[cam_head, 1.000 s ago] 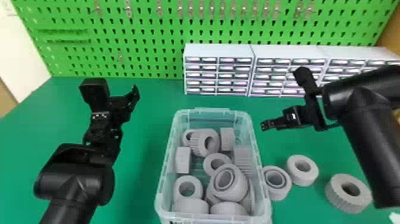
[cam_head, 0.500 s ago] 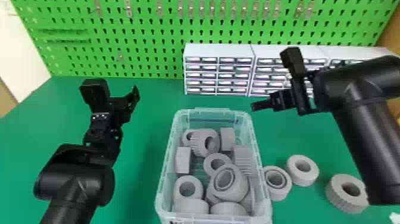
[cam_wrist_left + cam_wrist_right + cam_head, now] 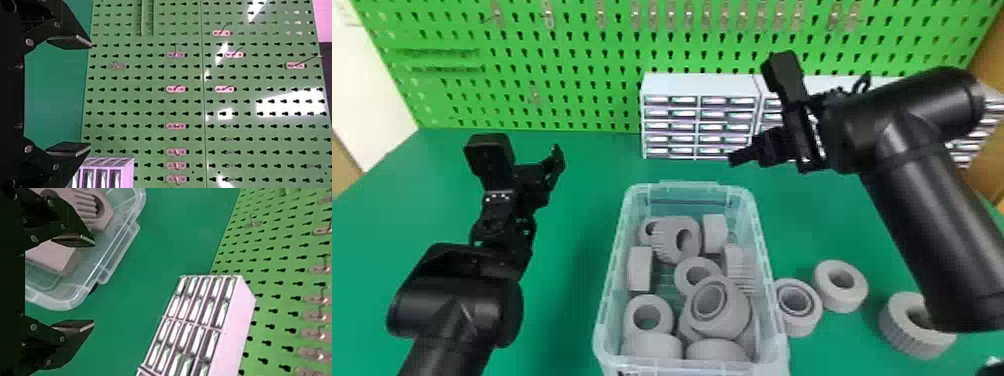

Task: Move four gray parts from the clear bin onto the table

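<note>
Ana: Where do the gray parts point(image 3: 639, 275) lie, and what do the grippers hold?

Ben: Many are heaped in the clear bin point(image 3: 652, 364); three are on the green table point(image 3: 572, 310), to the robot's right of it; the right gripper point(image 3: 94, 282) is spread and empty, up beyond the bin's far end; the left gripper point(image 3: 90, 95) is also parted and empty, on the bin's left.

Ana: So one more seems due; what could spoil it?

Ben: The collared gray ring point(image 3: 734, 317) leans on others in the heap; a pinch off its middle could make it roll, and its neighbors might slump after it; the flat-faced gray part point(image 3: 714, 235) sits close to the far wall, so a finger may catch the rim on its way down.

Ana: And the setting down?

Ben: The stepped-bore gray ring point(image 3: 799, 327) lies just beside the bin wall; a low swing to that side could clip it; the ribbed gray ring point(image 3: 907, 340) is partly hidden behind the right forearm point(image 3: 932, 235), so a dropping elbow might nudge it; a higher path and a free patch would likely avoid both.
</note>
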Action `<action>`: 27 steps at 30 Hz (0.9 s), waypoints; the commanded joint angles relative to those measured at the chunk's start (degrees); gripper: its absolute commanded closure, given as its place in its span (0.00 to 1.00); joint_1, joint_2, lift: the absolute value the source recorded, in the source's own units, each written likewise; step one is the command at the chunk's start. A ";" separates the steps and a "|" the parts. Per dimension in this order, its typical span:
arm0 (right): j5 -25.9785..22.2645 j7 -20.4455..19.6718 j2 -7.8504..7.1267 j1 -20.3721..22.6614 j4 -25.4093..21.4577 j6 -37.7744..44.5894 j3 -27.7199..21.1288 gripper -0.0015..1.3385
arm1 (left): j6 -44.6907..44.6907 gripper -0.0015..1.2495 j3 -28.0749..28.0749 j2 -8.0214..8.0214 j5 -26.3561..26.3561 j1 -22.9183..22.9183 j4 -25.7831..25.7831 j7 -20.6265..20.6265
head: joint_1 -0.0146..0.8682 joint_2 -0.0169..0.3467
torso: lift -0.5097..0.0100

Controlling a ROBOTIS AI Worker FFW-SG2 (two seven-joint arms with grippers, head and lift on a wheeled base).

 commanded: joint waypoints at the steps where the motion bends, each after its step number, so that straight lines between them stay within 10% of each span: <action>1: -2.46 -1.03 0.28 -0.98 0.17 0.04 1.62 0.39 | -0.01 0.28 -0.12 0.00 -0.14 0.00 0.00 0.00 | 0.80 0.24 | 0.88; 27: -12.83 -7.62 2.30 -5.55 6.32 -2.07 9.17 0.39 | -0.18 0.28 0.05 0.00 -0.05 -0.18 0.00 0.00 | 0.80 0.24 | 0.88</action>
